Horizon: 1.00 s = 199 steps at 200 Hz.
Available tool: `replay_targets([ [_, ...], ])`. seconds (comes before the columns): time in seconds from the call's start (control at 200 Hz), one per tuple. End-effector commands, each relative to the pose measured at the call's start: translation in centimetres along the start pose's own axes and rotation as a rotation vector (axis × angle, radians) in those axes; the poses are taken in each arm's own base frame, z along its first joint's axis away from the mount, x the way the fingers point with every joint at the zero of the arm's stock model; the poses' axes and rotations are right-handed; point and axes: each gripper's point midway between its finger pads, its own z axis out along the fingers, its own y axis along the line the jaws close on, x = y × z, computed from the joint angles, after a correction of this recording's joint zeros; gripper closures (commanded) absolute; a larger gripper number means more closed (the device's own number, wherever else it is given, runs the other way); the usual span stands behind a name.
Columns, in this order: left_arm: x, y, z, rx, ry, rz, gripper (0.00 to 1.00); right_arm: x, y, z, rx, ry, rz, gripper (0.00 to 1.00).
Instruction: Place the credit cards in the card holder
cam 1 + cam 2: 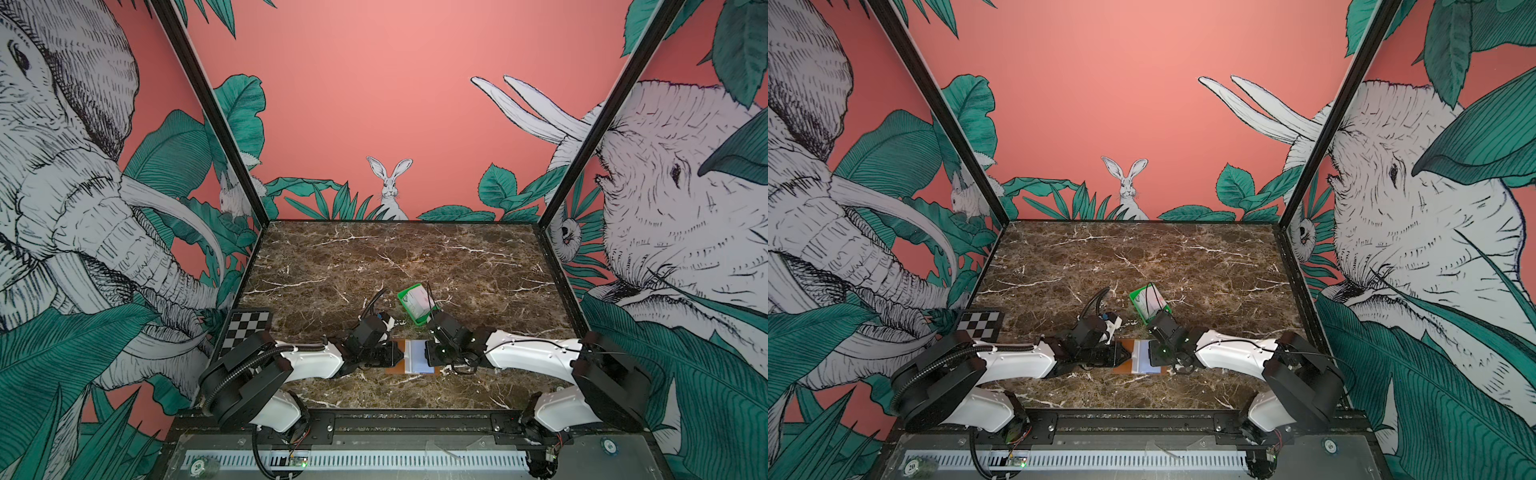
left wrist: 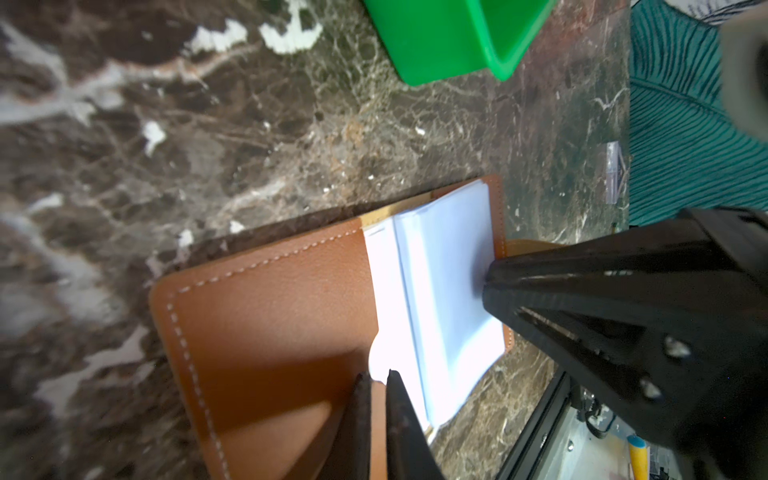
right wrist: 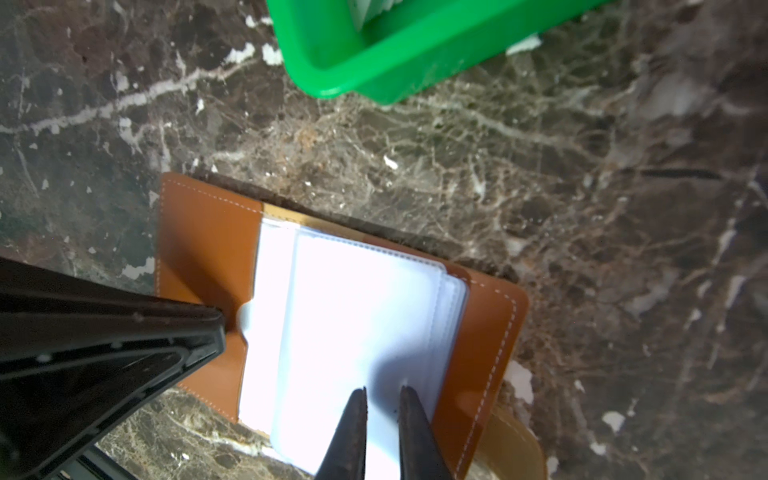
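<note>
The tan card holder [image 1: 394,369] [image 1: 1122,368] lies open near the table's front middle, its clear sleeves [image 3: 357,316] [image 2: 453,270] fanned on the right half. My left gripper [image 1: 401,353] [image 2: 376,374] is shut, its tips resting on the leather pocket [image 2: 270,311] by the rounded notch. My right gripper [image 1: 426,353] [image 3: 383,390] is slightly open, its tips pressing on the top sleeve. The credit cards [image 1: 417,301] [image 1: 1149,299] stand in the green tray [image 1: 401,297] behind. The sleeves glare white, so I cannot tell whether any holds a card.
The green tray [image 2: 449,37] [image 3: 395,54] sits just beyond the card holder, close behind my right wrist. A checkerboard plate [image 1: 247,326] lies at the table's left edge. Black frame posts and a rail bound the brown marble top.
</note>
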Motion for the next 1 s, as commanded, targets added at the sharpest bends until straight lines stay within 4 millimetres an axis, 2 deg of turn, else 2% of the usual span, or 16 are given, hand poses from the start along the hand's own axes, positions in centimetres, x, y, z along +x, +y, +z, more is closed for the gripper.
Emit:
replay_targets([
  [0.0,-1.1,-1.4,-0.7,0.032,-0.043,0.007,0.87,-1.5,0.2,-1.3,0.017,-0.051,-0.027,0.84],
  [0.18,-3.0,-3.7,-1.2,0.067,-0.073,0.032,0.84,-4.1,1.1,-4.0,-0.024,-0.099,-0.041,0.76],
  [0.275,-4.3,-4.6,-1.4,0.057,-0.091,0.046,0.80,-5.7,0.9,-5.2,-0.006,-0.112,-0.066,0.72],
  [0.38,-6.0,-4.4,-1.6,0.008,-0.116,0.025,0.75,-7.7,0.7,-6.1,-0.014,-0.124,-0.073,0.64],
  [0.475,-7.7,-3.9,-1.5,-0.008,-0.146,-0.022,0.71,-9.8,0.3,-6.6,-0.019,-0.140,-0.081,0.50],
  [0.58,-9.4,-3.2,-1.5,-0.021,-0.171,-0.064,0.63,-11.9,-0.5,-6.4,-0.027,-0.133,-0.070,0.38],
  [0.66,-10.5,-2.8,-1.2,-0.036,-0.173,-0.078,0.62,-13.1,-0.6,-5.9,-0.052,-0.117,-0.062,0.31],
  [0.8,-12.1,-2.0,-0.6,-0.061,-0.169,-0.092,0.61,-14.9,-1.1,-4.6,-0.066,-0.105,-0.058,0.28],
  [0.815,-12.2,-2.0,-0.6,-0.061,-0.169,-0.094,0.61,-14.7,-1.4,-3.8,-0.059,-0.083,-0.053,0.28],
  [0.845,-12.5,-1.8,-0.4,-0.061,-0.172,-0.098,0.61,-15.1,-1.5,-3.4,-0.064,-0.077,-0.052,0.27],
  [0.99,-13.8,-2.2,0.6,-0.048,-0.161,-0.091,0.60,-16.2,-2.0,-2.3,-0.084,-0.063,-0.038,0.25],
])
